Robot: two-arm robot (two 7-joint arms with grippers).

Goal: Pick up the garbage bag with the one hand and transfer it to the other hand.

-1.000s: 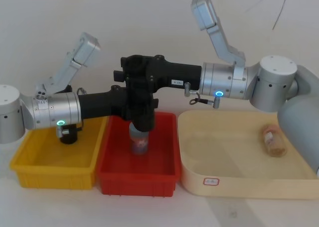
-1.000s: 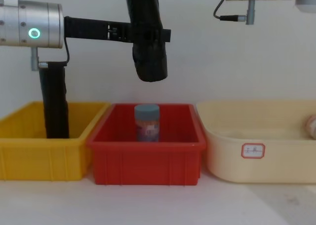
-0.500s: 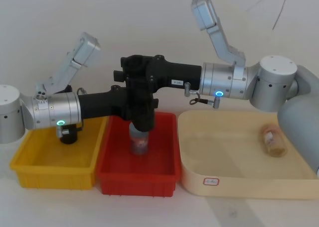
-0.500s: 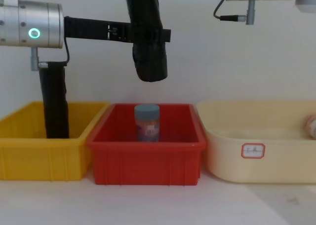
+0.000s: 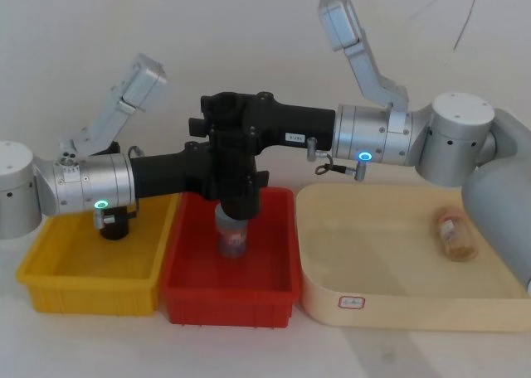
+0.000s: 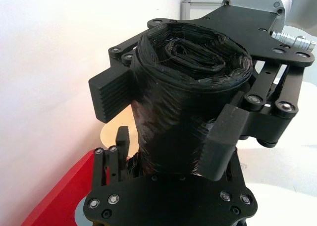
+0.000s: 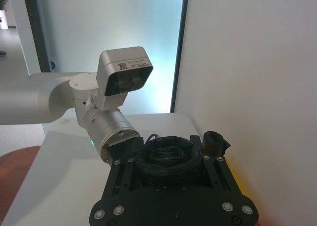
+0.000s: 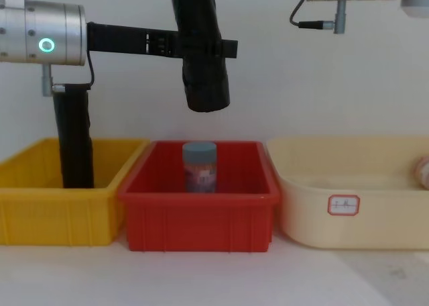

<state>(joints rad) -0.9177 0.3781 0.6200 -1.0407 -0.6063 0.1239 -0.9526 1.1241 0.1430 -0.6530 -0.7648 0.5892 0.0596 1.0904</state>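
Garbage bag (image 8: 205, 78) upright above red bin (image 8: 200, 220), left gripper (image 5: 217, 172) opening and right gripper (image 5: 222, 123) clamping roll, mid-handover.

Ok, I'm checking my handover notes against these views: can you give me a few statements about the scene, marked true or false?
1. The garbage bag hangs upright above the red bin. True.
2. The blue-lidded jar lies in the yellow bin. False: it stands in the red bin.
3. The right tool has its pads against the garbage bag's sides. True.
4. The cream tray holds nothing. False: a small jar lies in it.
5. A second black roll stands in the yellow bin. True.
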